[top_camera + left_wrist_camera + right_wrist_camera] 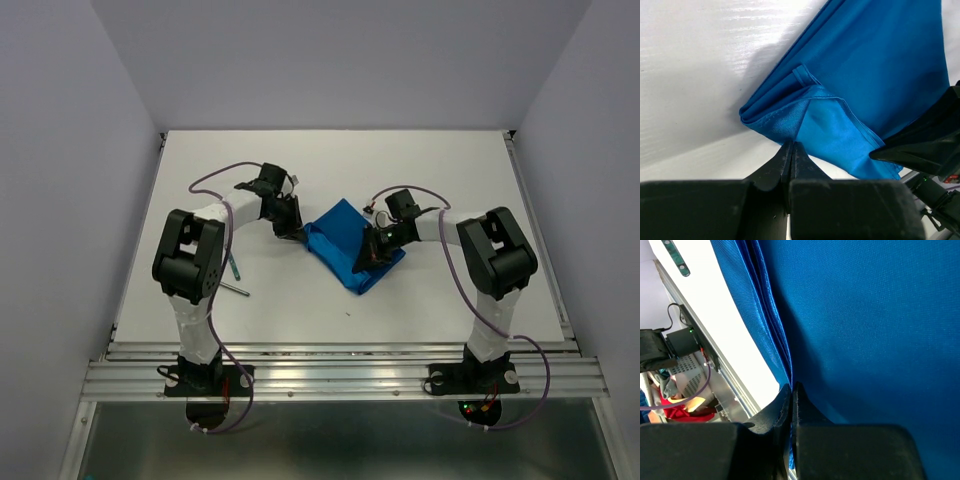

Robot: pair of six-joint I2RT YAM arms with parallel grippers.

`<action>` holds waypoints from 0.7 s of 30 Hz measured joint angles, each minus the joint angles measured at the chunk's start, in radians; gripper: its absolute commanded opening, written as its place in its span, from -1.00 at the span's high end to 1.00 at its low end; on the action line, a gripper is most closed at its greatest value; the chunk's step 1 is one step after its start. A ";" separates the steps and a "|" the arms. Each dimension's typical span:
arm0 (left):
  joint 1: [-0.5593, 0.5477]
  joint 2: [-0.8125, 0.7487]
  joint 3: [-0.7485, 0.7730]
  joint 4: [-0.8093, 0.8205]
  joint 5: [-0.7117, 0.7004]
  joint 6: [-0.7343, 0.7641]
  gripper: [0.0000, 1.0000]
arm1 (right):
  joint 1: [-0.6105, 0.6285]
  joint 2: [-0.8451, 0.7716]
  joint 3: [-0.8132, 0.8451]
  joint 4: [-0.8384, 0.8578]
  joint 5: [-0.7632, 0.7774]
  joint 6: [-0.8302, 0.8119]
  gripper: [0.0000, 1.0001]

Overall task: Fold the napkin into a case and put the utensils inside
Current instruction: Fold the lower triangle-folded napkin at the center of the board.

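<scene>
Blue napkin (347, 243) lies folded on the table (450, 180); we pinch its opposite edges with left gripper (791, 146) and right gripper (791, 387), both closed tight (cutlery (233, 266) sits further left).

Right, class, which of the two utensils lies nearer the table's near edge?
The slim grey metal one; the teal-handled one lies just behind it, farther back.

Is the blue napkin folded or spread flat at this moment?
Folded. The napkin lies as a compact angled shape, and the left wrist view shows several layers stacked at its corner.
</scene>
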 measured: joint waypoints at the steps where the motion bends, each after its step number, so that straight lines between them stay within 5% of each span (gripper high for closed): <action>1: -0.001 0.008 0.003 0.001 -0.001 0.001 0.88 | -0.001 0.000 0.000 0.000 -0.001 -0.001 0.99; 7: -0.003 0.062 0.029 0.003 0.000 0.007 0.88 | -0.005 0.002 0.000 0.000 -0.001 -0.005 0.99; 10: -0.004 0.095 0.049 0.003 0.001 0.007 0.88 | -0.006 0.002 0.000 0.000 0.003 -0.003 0.71; 12: -0.003 0.111 0.058 0.009 0.016 0.006 0.88 | -0.007 -0.001 0.000 -0.001 0.035 0.003 0.28; 13: -0.003 0.112 0.059 0.010 0.016 0.006 0.88 | -0.008 -0.004 0.000 -0.002 0.045 0.007 0.28; 14: -0.004 0.112 0.059 0.012 0.016 0.007 0.88 | -0.010 -0.013 0.000 -0.009 0.071 0.014 -0.03; 17: -0.005 0.112 0.059 0.016 0.016 0.007 0.88 | -0.012 -0.102 -0.002 -0.055 0.159 0.015 -0.40; 21: -0.006 0.112 0.059 0.019 0.016 0.007 0.88 | -0.013 -0.267 0.003 -0.099 0.318 0.019 -0.48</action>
